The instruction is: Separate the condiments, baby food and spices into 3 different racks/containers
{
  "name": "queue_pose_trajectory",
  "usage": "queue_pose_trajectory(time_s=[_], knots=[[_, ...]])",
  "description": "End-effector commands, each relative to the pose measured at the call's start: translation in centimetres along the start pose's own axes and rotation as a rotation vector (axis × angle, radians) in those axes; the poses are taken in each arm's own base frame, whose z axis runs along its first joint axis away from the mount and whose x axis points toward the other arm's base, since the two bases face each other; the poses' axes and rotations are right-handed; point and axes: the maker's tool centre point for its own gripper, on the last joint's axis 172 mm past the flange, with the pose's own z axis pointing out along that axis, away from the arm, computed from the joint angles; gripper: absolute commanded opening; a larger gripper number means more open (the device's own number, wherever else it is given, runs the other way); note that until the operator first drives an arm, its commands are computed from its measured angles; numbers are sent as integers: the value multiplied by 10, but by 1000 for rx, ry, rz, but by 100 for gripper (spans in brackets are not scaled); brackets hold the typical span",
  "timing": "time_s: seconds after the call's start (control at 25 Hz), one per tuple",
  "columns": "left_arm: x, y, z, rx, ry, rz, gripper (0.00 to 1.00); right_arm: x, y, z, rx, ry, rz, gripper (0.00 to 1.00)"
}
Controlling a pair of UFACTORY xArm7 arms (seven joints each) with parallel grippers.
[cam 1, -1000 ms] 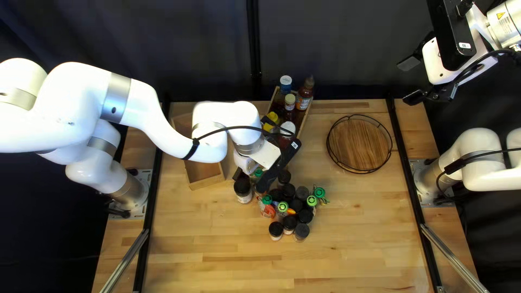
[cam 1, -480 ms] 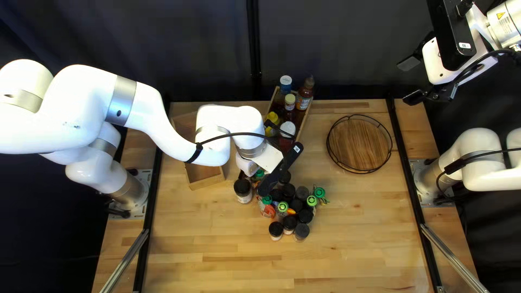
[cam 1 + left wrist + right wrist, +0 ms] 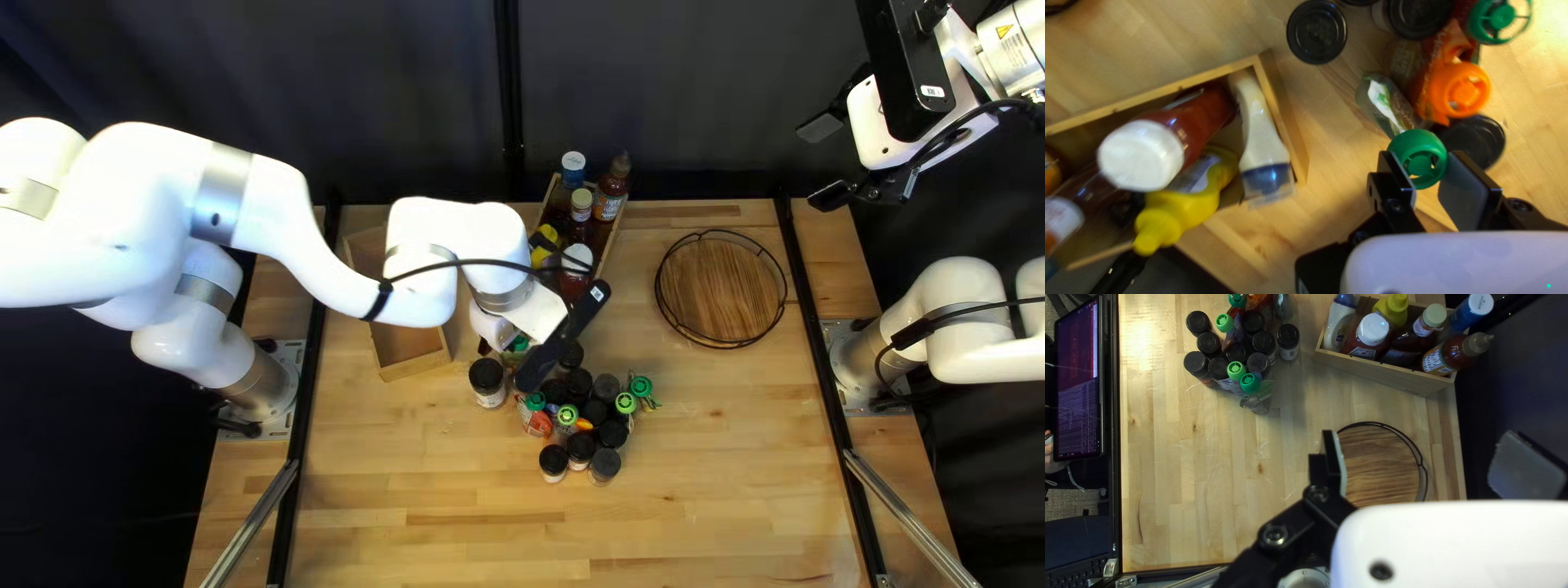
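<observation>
A green-capped pouch [image 3: 1421, 142] sits between the pads of the left end effector [image 3: 490, 330], which stands narrow, against both sides of the cap. Beside it on the tabletop [image 3: 697, 501] are one orange-capped pouch [image 3: 1464, 90], four more green-capped pouches [image 3: 1256, 394] and ten black-capped jars [image 3: 553, 462]. Six condiment bottles [image 3: 1372, 332] occupy the wooden box [image 3: 1383, 373] at the far edge. Another wooden box [image 3: 430, 365] lies near the far left corner, a round rack [image 3: 724, 289] near the far right. The right end effector [image 3: 827, 161] is wide, beyond the right edge.
</observation>
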Motion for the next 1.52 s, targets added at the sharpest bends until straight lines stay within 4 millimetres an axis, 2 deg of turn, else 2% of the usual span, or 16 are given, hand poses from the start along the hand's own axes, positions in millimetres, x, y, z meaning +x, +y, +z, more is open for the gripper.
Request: queue_pose_trajectory(time_s=[0.04, 0.08, 0.16, 0.24, 0.28, 0.44, 0.64, 1.0, 1.24, 1.52], knots=[[-27, -12, -51, 39, -20, -65, 0, 0, 0, 0, 0, 0, 0, 100], [-34, -13, -57, 43, -25, -77, 0, 0, 0, 0, 0, 0, 0, 100], [-61, -14, -74, 59, -45, -127, 0, 0, 0, 0, 0, 0, 0, 100], [-86, -11, -83, 71, -63, -172, 0, 0, 0, 0, 0, 0, 0, 100], [-92, -10, -84, 77, -68, -187, 0, 0, 0, 0, 0, 0, 0, 100], [-148, -5, -87, 108, -86, -299, 0, 0, 0, 0, 0, 0, 0, 100], [-202, -2, -80, 134, -99, -431, 0, 0, 0, 0, 0, 0, 0, 100], [-247, -4, -58, 174, -151, -577, 0, 0, 0, 0, 0, 0, 0, 100], [-276, 3, -48, 197, -190, -657, 0, 0, 0, 0, 0, 0, 0, 100], [-284, 7, -20, 188, -213, -703, 0, 0, 0, 0, 0, 0, 0, 100]])
